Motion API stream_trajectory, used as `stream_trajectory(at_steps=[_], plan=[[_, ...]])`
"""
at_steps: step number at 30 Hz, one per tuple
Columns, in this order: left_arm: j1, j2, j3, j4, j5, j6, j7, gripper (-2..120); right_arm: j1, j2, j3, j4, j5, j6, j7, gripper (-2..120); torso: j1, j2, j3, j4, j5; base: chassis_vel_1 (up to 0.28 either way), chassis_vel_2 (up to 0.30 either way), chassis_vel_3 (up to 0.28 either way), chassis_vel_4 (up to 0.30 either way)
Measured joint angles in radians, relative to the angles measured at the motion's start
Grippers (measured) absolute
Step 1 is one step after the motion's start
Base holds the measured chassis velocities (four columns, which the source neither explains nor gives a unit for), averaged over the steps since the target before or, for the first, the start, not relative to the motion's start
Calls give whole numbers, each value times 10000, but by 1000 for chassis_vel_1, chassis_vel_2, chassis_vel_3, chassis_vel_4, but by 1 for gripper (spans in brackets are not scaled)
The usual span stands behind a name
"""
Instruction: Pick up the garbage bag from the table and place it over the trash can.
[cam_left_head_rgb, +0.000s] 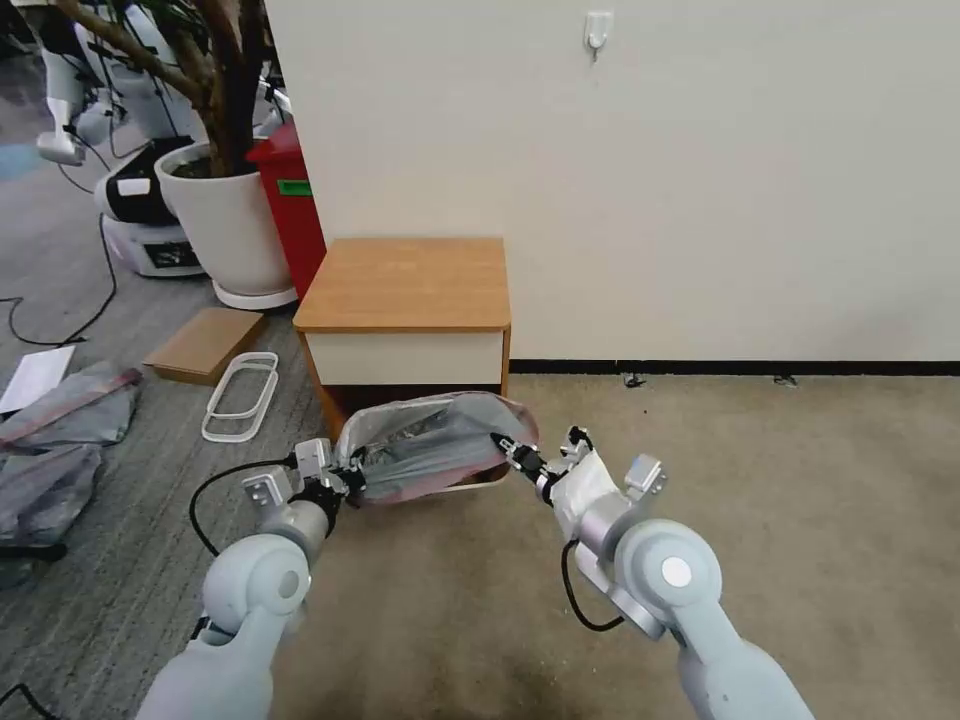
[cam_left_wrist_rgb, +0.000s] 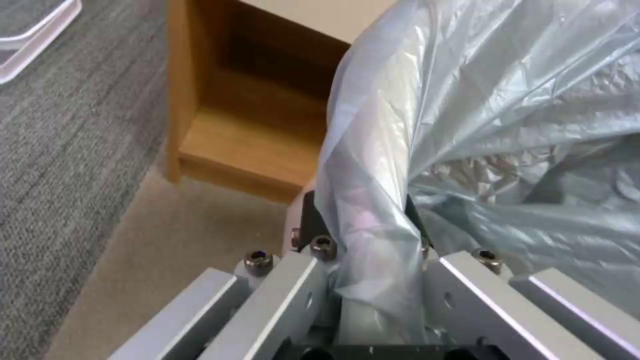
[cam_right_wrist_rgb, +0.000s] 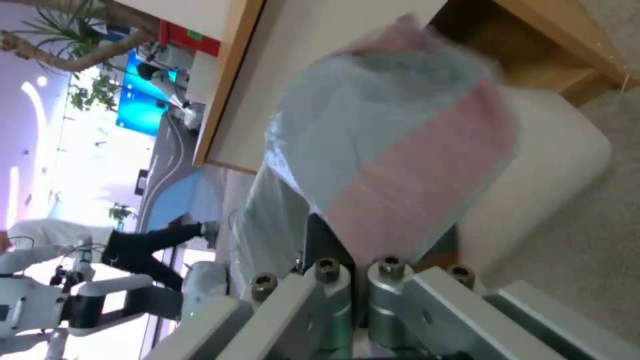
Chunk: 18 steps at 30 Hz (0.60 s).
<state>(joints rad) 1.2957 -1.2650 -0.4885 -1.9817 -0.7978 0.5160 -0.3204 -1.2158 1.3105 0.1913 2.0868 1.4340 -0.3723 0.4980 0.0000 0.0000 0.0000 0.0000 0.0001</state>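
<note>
The garbage bag (cam_left_head_rgb: 440, 445) is stretched between both grippers, low in front of the table (cam_left_head_rgb: 410, 280). It drapes over the trash can, of which a strip of cream rim (cam_left_head_rgb: 475, 485) shows under the bag's pinkish edge. My left gripper (cam_left_head_rgb: 350, 480) is shut on the bag's left edge, and the left wrist view shows the grey film (cam_left_wrist_rgb: 480, 125) bunched between its fingers (cam_left_wrist_rgb: 313, 245). My right gripper (cam_left_head_rgb: 505, 450) is shut on the right edge. In the right wrist view the bag (cam_right_wrist_rgb: 400, 150) covers the cream trash can (cam_right_wrist_rgb: 553, 165).
The wall runs right behind the table. To the left stand a red bin (cam_left_head_rgb: 295, 200) and a big white plant pot (cam_left_head_rgb: 225, 215). Cardboard (cam_left_head_rgb: 205, 340), white frames (cam_left_head_rgb: 240, 395) and flat grey bags (cam_left_head_rgb: 60, 420) lie on the carpet at left. Bare floor extends right.
</note>
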Motion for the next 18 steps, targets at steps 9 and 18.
stream_trajectory(at_steps=[9, 18], plan=[[-186, -192, 38, 33, -443, -50, -559, 3, -394, 35, -9, 157, -253, 1, 0, 0, 0, 0, 0, 0, 0, 0, 0, 0, 0], [-324, -116, 2, -200, -1827, 11, -1345, 3, -591, 53, -146, -44, -677, -25, -154, 0, 0, 0, 0, 0, -1, 0, 0, 0, 0]])
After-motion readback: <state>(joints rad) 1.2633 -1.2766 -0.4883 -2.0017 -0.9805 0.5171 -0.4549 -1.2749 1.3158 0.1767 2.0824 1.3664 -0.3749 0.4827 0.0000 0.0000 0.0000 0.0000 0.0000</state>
